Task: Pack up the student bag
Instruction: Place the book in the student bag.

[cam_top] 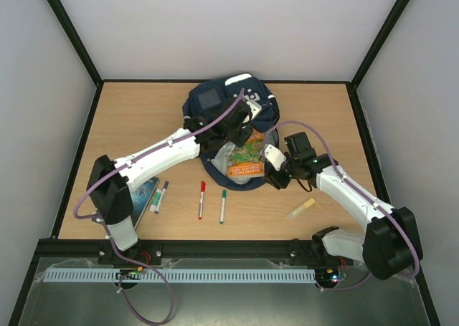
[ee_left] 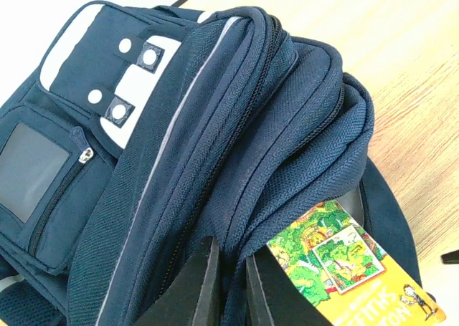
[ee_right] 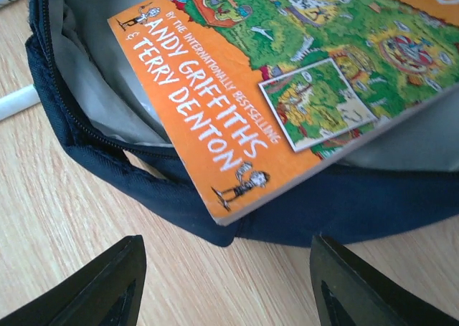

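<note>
The navy student bag (cam_top: 224, 104) lies open at the table's middle back. An orange and green book (cam_top: 247, 158) sticks halfway out of its mouth. My left gripper (cam_top: 246, 118) is shut on a fold of the bag's upper flap (ee_left: 237, 218) and holds the opening up; its fingertips (ee_left: 204, 269) pinch the fabric beside the book (ee_left: 344, 261). My right gripper (cam_top: 275, 174) is open and empty, low over the wood just in front of the book's near corner (ee_right: 229, 211) and the bag's lower lip (ee_right: 315, 211).
A red marker (cam_top: 201, 199), a green marker (cam_top: 222, 205) and a purple marker (cam_top: 161, 195) lie on the table front left of the bag. A blue booklet (cam_top: 143, 197) lies by the left arm's base. A yellow stick (cam_top: 301, 208) lies front right.
</note>
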Tool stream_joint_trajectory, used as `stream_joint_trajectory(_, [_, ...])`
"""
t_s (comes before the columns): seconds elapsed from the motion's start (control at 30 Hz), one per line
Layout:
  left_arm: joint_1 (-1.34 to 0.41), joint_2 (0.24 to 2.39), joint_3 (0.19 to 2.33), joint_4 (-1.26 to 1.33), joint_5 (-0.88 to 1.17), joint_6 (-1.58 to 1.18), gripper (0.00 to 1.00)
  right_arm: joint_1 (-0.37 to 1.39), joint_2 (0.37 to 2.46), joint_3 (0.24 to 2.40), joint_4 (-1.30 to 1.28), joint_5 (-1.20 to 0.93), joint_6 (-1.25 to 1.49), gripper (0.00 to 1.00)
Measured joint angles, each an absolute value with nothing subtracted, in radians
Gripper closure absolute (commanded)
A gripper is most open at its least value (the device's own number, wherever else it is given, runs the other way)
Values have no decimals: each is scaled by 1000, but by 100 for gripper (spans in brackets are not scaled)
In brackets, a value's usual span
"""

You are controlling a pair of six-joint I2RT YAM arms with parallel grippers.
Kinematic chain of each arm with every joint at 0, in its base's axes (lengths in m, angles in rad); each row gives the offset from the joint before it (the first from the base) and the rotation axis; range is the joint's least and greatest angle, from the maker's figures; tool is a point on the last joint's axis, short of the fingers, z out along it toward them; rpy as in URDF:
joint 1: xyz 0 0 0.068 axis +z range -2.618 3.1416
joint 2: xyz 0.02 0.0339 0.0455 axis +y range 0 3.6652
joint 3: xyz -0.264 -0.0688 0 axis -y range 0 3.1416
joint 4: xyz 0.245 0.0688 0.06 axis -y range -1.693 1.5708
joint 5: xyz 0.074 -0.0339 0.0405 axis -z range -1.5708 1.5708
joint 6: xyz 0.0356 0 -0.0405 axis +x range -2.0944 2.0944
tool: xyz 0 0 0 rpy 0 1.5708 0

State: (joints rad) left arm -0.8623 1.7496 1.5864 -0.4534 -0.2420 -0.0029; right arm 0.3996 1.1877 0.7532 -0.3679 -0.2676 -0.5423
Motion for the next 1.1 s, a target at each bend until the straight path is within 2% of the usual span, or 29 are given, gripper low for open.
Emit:
stream_joint_trajectory(0.33, [-859,1747,1586,-453,-229,-7,98,481,1267,749,-278,-118,-564,44])
stream_joint_trajectory(0.77, [-859,1747,1586,-453,-216,-7,98,486,1353,748,-124,-3,-533,54])
stream_joint_trajectory(0.93, [-858,1746,1585,-453,-214,-6,98,486,1403,766,-59,39,-484,53])
stream_joint_trajectory(1.1, [-854,1746,1584,-453,-214,-3,98,486,1408,780,-55,39,-474,48])
